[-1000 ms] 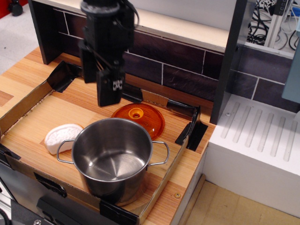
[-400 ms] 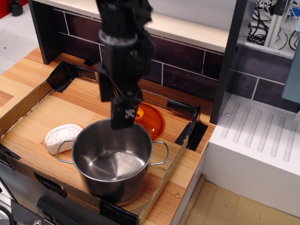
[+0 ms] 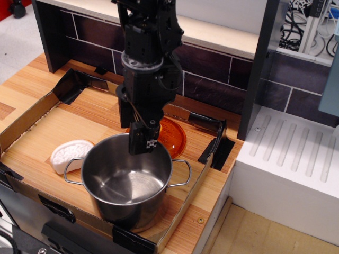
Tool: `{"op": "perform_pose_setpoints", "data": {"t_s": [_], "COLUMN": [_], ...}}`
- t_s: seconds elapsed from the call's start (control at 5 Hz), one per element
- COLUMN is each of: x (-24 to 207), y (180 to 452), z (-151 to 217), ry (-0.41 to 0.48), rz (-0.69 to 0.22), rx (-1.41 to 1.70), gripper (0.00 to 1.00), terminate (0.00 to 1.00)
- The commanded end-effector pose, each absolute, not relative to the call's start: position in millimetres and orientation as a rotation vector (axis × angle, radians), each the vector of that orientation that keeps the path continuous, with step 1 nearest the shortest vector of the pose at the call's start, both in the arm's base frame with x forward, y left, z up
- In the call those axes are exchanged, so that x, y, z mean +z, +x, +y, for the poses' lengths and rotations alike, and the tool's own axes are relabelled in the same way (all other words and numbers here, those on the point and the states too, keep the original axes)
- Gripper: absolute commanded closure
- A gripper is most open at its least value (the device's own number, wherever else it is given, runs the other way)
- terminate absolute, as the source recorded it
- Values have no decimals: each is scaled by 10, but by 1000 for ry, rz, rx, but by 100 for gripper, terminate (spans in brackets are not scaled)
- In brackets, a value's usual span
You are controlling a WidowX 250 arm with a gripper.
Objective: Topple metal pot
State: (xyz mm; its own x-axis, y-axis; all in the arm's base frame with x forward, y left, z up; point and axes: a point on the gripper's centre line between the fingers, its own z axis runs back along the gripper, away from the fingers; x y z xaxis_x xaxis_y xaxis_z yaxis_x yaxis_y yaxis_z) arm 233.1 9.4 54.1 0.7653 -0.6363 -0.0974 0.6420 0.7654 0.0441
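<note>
Upright near the table's front edge, the metal pot (image 3: 127, 182) stands steady; gripper (image 3: 144, 144) at its back rim, jaw state unclear.

shiny polished steel on the metal pot (image 3: 127, 182), mirror-smooth inside. glossy see-through orange plastic for the lid (image 3: 172, 135). matt black on the hand (image 3: 143, 144). smooth wood-grain tabletop (image 3: 42, 129), plain brown cardboard walls (image 3: 24, 119), dull white pebbly lump (image 3: 69, 153).
</note>
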Motion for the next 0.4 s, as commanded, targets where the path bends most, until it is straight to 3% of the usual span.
{"op": "perform_pose_setpoints", "data": {"t_s": [0.0,0.2], "x": [586,646], "y": [2268,2261], "z": [140,143], "ry": [124,149], "rz": [46,30], "rx": [-690,-676], "gripper": [100,100], "terminate": [0,0]}}
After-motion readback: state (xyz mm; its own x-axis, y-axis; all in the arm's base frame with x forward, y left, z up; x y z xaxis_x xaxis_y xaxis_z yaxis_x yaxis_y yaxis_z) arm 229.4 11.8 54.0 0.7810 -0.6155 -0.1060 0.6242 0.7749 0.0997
